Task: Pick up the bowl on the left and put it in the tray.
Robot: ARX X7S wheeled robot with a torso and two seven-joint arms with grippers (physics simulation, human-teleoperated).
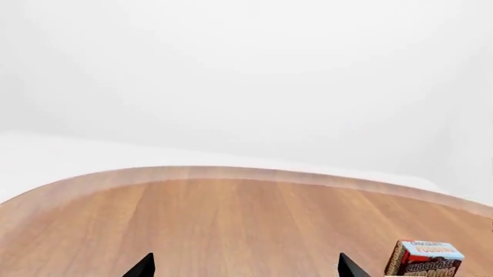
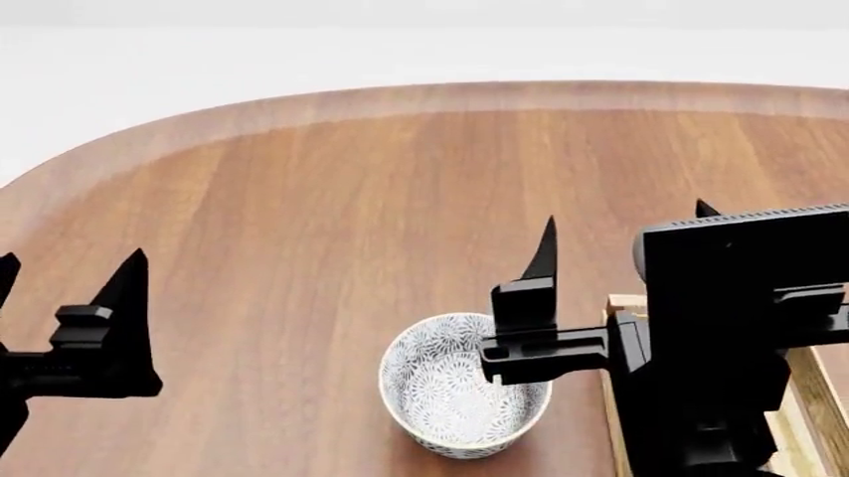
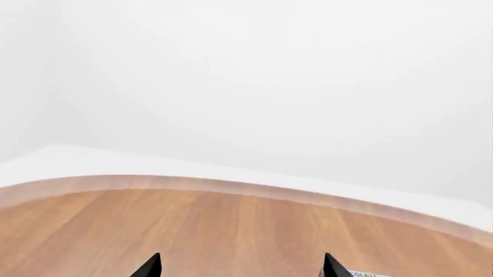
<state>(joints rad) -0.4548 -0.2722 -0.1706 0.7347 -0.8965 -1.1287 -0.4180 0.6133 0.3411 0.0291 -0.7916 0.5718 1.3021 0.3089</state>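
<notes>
The bowl (image 2: 451,393), white with a grey-blue floral pattern, stands upright on the wooden table near the front of the head view. Just right of it lies the tray (image 2: 619,308), a light-wood crate mostly hidden behind my right arm. My right gripper (image 2: 623,234) is open, hovering over the gap between bowl and tray; one finger's base overlaps the bowl's right rim. My left gripper (image 2: 67,273) is open at the far left, well apart from the bowl. Both wrist views show open grippers, left (image 1: 245,268) and right (image 3: 240,268), with only bare table between the fingertips.
The rounded wooden table (image 2: 332,199) has a raised rim curving along its far and left edges, with white floor and wall beyond. A small chocolate pudding box (image 1: 425,259) stands on the table beyond the tray; a sliver of the box (image 3: 362,274) shows in the right wrist view.
</notes>
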